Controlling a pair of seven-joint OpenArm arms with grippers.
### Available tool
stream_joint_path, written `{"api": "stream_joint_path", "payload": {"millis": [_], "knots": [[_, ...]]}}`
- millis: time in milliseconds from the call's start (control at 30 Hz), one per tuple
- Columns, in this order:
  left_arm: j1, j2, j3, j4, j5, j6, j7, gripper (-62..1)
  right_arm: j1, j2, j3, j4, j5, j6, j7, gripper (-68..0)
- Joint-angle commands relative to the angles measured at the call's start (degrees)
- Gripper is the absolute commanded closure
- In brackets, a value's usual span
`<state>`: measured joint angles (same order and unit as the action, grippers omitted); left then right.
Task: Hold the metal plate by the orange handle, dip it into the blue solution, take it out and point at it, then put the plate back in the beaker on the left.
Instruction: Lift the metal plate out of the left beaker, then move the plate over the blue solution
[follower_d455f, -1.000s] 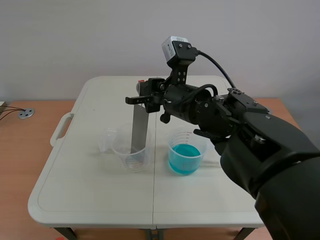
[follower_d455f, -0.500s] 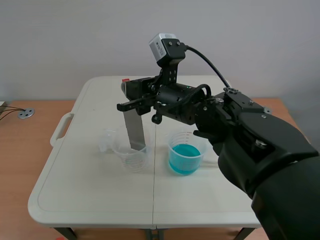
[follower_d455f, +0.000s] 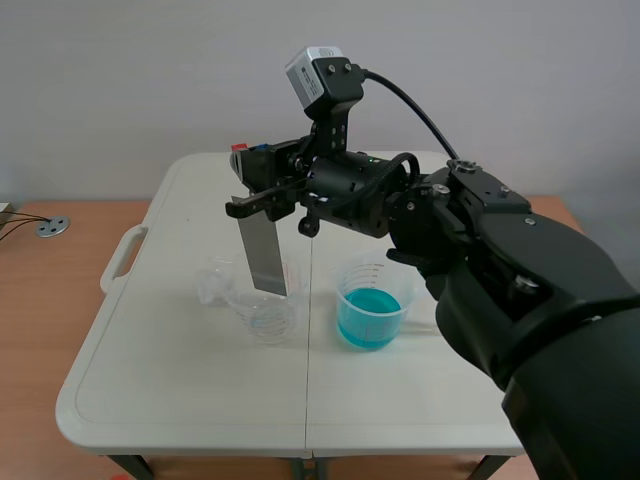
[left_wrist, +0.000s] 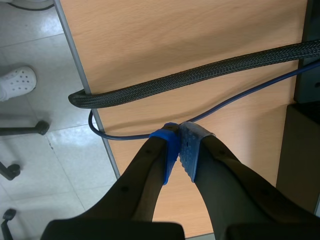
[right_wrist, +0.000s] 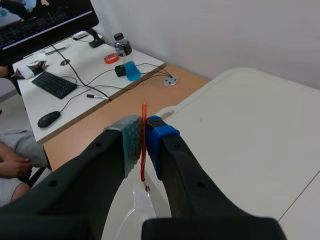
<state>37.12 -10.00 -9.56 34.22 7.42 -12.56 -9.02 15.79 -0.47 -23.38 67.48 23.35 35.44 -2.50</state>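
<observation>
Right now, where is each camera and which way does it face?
Scene: between the arms, facing across the table; right arm holds the plate.
Left wrist: facing down at a desk and cables; left gripper shut.
Right wrist: facing along the table; right gripper clamps the handle.
Shared: scene and right wrist show table and handle.

we see our left gripper (left_wrist: 179, 150) closed on nothing at the lower middle of the frame, over a wooden desk (left_wrist: 175, 35) that a black braided cable (left_wrist: 190, 80) and a thin blue cable (left_wrist: 250, 93) cross at mid-frame, with grey floor tiles (left_wrist: 55, 165) down the left side and a white shoe (left_wrist: 16, 82) at the upper left.
</observation>
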Motion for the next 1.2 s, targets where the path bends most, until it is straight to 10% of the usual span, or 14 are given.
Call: {"api": "stream_joint_path", "payload": {"millis": [0,767,1167], "knots": [[0.44,-0.2,-0.5,0.22,-0.31,-0.31,0.02,-3.0,0.68,0.17,0.04,2.67,0.39,0.44,0.92,-1.3],[-0.17,-0.68,-0.52,0.24,-0.33,-0.33,-0.02,-3.0,-4.68,9.44,0.07,27.85,-3.61,0.42,-0.17,-1.3],[-1.05,-5.9,-2.38,0.31,-3.67,-0.33,-0.24,-3.0,-4.87,19.17,0.28,35.23,3.74,0.37,-0.57,-1.3]]}}
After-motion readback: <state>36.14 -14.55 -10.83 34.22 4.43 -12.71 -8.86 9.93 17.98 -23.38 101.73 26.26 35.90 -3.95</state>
